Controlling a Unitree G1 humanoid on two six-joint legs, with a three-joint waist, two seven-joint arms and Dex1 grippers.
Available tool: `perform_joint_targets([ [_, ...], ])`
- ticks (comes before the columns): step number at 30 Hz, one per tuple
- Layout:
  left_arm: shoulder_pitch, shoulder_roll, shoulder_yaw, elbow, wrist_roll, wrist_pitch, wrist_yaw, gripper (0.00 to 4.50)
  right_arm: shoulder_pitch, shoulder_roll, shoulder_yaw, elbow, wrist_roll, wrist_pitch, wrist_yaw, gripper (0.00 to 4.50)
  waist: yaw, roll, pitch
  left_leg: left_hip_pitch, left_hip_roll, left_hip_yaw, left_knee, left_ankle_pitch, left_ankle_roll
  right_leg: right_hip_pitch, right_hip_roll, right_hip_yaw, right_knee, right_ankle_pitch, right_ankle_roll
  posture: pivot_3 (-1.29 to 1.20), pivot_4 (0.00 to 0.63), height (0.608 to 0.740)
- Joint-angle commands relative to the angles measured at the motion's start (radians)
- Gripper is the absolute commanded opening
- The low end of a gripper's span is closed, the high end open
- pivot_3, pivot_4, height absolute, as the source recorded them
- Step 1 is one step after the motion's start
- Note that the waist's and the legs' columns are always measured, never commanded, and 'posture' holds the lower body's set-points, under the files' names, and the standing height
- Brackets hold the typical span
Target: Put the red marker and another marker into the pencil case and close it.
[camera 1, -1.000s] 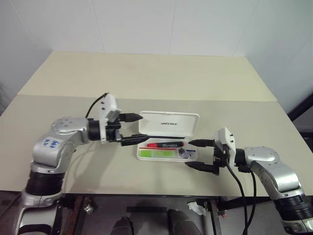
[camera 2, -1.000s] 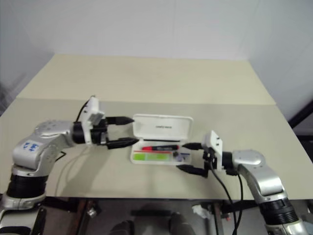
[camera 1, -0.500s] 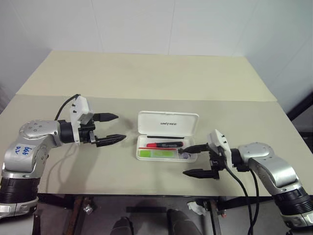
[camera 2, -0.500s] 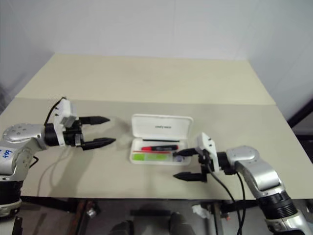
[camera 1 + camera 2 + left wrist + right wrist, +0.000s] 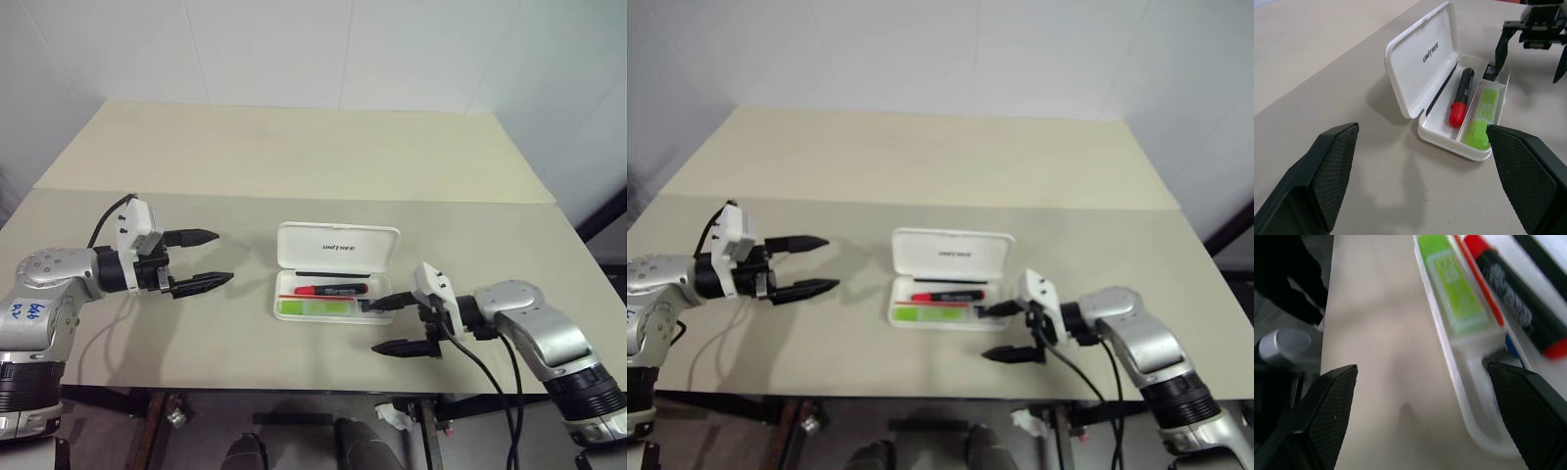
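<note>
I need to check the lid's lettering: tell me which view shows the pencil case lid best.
The left wrist view: the pencil case fills the middle, its raised lid facing the camera with the lettering large. Both eye views show the lid standing open but small, from above. The right wrist view shows the tray's near edge, with the markers inside.

Beige table [image 5: 294, 147] against plain white walls [image 5: 294, 49].

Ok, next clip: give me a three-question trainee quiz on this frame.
1. True or false: the pencil case lid is shut.
2. Which marker lies nearer the lid: A) the red marker or B) the light green marker?
3. Fill in: the left gripper and the right gripper are both ____.

Key: 1. False, the lid stands open. 2. A. 3. Open, holding nothing.
</note>
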Motion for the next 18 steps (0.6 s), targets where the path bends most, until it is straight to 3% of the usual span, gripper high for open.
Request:
perform_joint_targets([
  [1,-0.005,0.018,0.025,-0.002,0.001,-0.028,0.001,4.47,-0.015,-0.020,-0.057,-0.007,0.011,-0.027,0.008,4.50,0.000,0.000,0.000,0.000,0.000,0.000,0.000,0.000,0.000,0.000,0.000,0.000,0.000,0.000,0.000,0.00,0.150,0.740],
  [9,-0.091,-0.023,0.030,0.117,-0.009,-0.136,-0.028,4.47,-0.032,0.035,-0.166,0.036,0.090,-0.119,0.034,4.50,-0.001,0.000,0.000,0.000,0.000,0.000,0.000,0.000,0.000,0.000,0.000,0.000,0.001,0.000,0.000,0.00,0.150,0.740],
  [18,-0.410,-0.100,-0.034,0.631,0.082,-0.395,-0.146,4.47,-0.103,0.066,-0.226,0.231,0.104,-0.258,0.115,4.50,0.002,0.000,0.000,0.000,0.000,0.000,0.002,0.000,0.000,0.001,0.000,-0.001,0.001,0.002,0.004,0.00,0.150,0.740],
])
